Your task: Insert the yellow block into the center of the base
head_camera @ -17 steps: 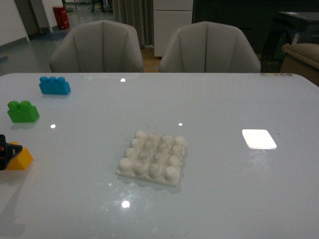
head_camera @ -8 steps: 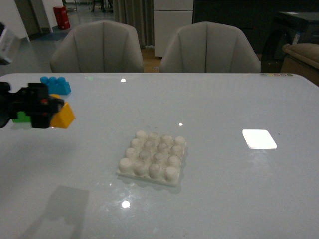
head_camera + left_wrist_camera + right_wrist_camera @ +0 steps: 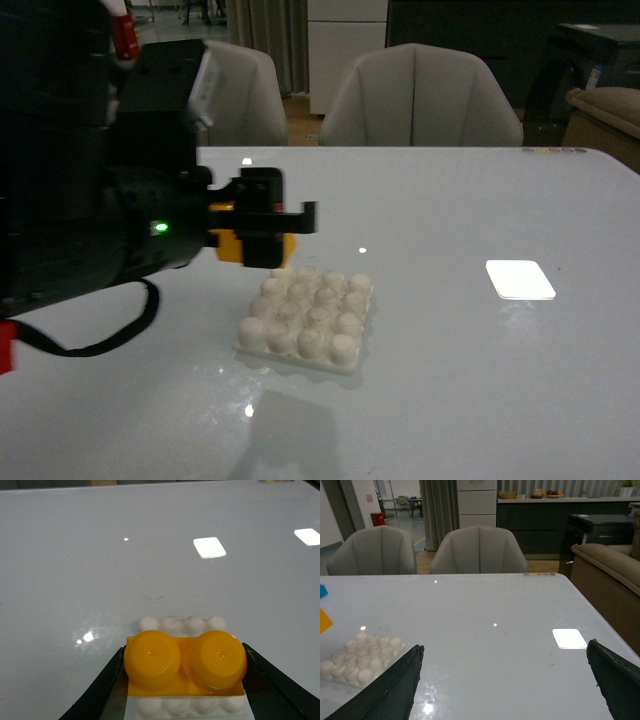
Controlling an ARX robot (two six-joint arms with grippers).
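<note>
My left gripper (image 3: 262, 232) is shut on the yellow block (image 3: 226, 246) and holds it in the air just above the far left edge of the white studded base (image 3: 308, 318). In the left wrist view the yellow block (image 3: 185, 665) sits studs-up between the two black fingers (image 3: 100, 690), with the base's studs (image 3: 182, 625) showing beyond and beneath it. My right gripper (image 3: 502, 685) is open and empty above bare table, to the right of the base (image 3: 360, 652). A corner of the yellow block (image 3: 324, 621) shows at that view's edge.
A smooth white rectangle (image 3: 519, 279) lies on the table right of the base. My left arm's dark bulk (image 3: 90, 200) fills the left of the front view and hides the green and blue bricks. Two grey chairs (image 3: 420, 95) stand behind the table.
My left arm has carried the yellow block from the table's left side, up and to the right, to just above the base's far left edge. The arm now fills the left of the view.
</note>
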